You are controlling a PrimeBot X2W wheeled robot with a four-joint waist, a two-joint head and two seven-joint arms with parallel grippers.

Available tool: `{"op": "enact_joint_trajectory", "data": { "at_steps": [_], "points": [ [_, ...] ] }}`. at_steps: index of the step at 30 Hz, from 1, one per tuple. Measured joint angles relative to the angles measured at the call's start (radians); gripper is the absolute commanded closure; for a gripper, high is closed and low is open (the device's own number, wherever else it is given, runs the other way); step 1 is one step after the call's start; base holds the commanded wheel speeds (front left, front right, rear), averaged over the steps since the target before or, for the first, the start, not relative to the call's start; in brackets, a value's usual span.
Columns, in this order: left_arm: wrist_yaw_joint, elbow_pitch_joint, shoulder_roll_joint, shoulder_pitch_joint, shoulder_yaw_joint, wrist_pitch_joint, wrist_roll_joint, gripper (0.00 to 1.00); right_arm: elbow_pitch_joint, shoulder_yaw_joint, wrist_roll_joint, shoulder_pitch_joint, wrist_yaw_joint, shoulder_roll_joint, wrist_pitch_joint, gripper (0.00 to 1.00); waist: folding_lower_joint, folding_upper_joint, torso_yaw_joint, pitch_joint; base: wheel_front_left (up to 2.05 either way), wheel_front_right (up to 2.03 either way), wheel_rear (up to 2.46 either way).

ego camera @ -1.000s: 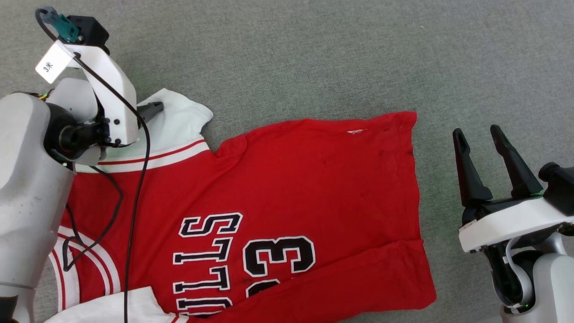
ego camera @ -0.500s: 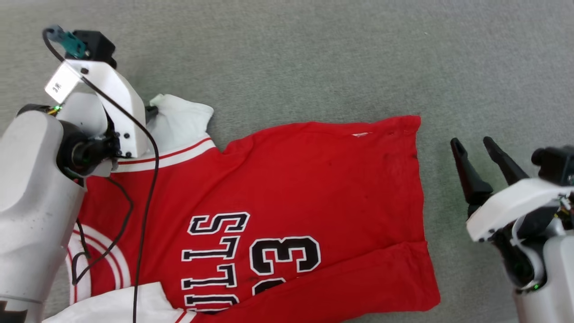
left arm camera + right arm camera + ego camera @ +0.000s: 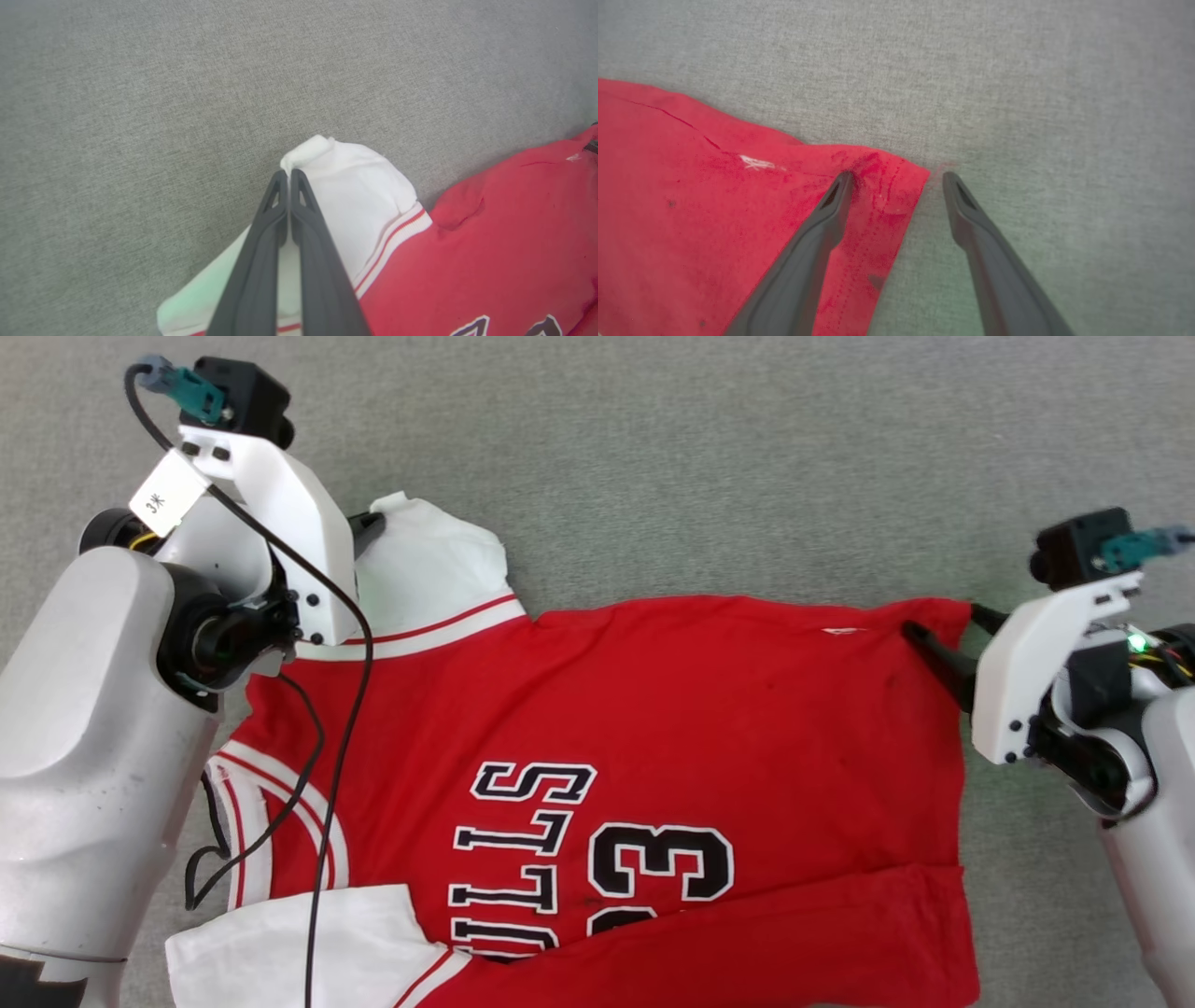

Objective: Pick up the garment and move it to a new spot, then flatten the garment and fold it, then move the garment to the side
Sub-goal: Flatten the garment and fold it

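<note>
The garment (image 3: 672,709), a red jersey with white sleeves and dark lettering, lies spread on the grey surface. My left gripper (image 3: 369,527) is shut on the tip of its far white sleeve (image 3: 355,186), and the cloth bunches at the closed fingertips of that gripper (image 3: 288,173). My right gripper (image 3: 897,176) is open and straddles the far hem corner of the garment (image 3: 714,210): one finger (image 3: 831,210) rests on the red cloth, the other (image 3: 966,210) on the bare surface. In the head view the right gripper (image 3: 948,623) sits at that corner.
A grey woven surface (image 3: 709,457) stretches beyond and beside the garment. The left arm's black cable (image 3: 322,784) hangs across the striped collar (image 3: 245,812). A second white sleeve (image 3: 299,943) lies at the near left. The near hem is folded over.
My left gripper has shut on the white sleeve tip. The right arm swung in from the right to the hem corner, still open. The head view itself has shifted.
</note>
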Motion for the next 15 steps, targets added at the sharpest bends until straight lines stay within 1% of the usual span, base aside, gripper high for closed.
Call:
{"op": "enact_joint_trajectory", "data": {
  "at_steps": [3,7,8,9,10,15],
  "points": [
    [-0.004,-0.016,-0.006,0.000,-0.003,-0.010,0.001,1.00,0.038,0.058,0.016,-0.043,0.000,-0.020,0.070,0.00,0.0000,0.0000,0.017,0.010,0.00,0.00,0.00],
    [-0.007,-0.031,-0.011,0.000,-0.002,-0.031,0.002,1.00,0.097,0.109,0.044,-0.090,0.000,-0.044,0.165,0.00,0.0000,0.0000,0.032,0.023,0.00,0.00,0.00],
    [-0.007,-0.033,-0.011,0.001,-0.002,-0.037,0.001,1.00,0.110,0.115,0.051,-0.100,0.000,-0.049,0.184,0.57,0.0000,0.0000,0.036,0.025,0.00,0.00,0.00],
    [-0.007,-0.034,-0.011,0.001,-0.001,-0.041,0.000,1.00,0.119,0.120,0.057,-0.109,0.000,-0.052,0.198,0.96,0.0000,0.0000,0.039,0.026,0.00,0.00,0.00],
    [-0.007,-0.037,-0.011,0.001,0.000,-0.049,0.001,1.00,0.124,0.124,0.065,-0.115,0.000,-0.054,0.201,1.00,0.0000,0.0000,0.041,0.027,0.00,0.00,0.00],
    [-0.016,-0.037,-0.008,0.007,0.002,-0.073,-0.001,1.00,0.156,0.128,0.091,-0.136,0.000,-0.058,0.186,1.00,0.0000,0.0000,0.050,0.022,0.00,0.00,0.00]
  ]
}}
